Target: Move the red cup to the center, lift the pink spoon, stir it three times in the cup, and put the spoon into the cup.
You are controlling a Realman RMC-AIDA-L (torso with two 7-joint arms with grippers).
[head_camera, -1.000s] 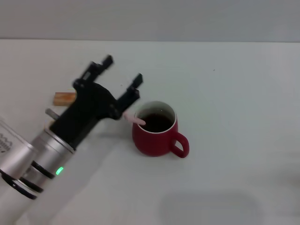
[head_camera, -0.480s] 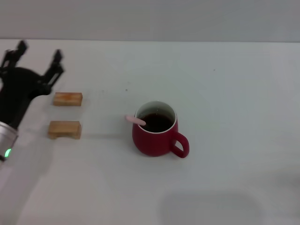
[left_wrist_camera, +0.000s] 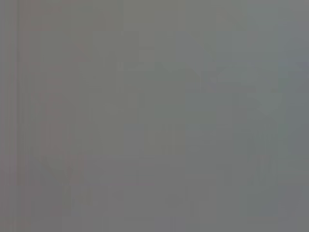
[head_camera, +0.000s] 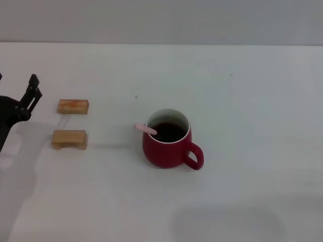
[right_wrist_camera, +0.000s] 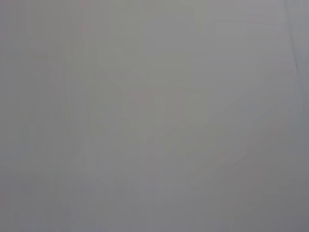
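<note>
Red cup (head_camera: 169,141) is seen standing upright near the middle of the white surface (head_camera: 252,101), loop handle turned toward 4 o'clock, dark liquid inside. Pink spoon (head_camera: 146,129) is lodged in the cup: pale pink handle rests on the rim and pokes out toward 9 o'clock, bowl end is hidden under the liquid. Two wooden blocks (head_camera: 73,106) lie well apart from the cup, out at 9 o'clock, one behind the other. Left gripper (head_camera: 22,103) is found at the far 9 o'clock edge of the head view, clear of everything; the jaws are open. Right gripper is not in view. Nothing usable is given by either wrist view. Judged from the layout, the final step (spoon into cup) is taken as done, and the task as essentially complete. Next move is judged to call only for parking the left arm away from the blocks; no further grasp is needed unless the spoon is seen to tip off the rim.
</note>
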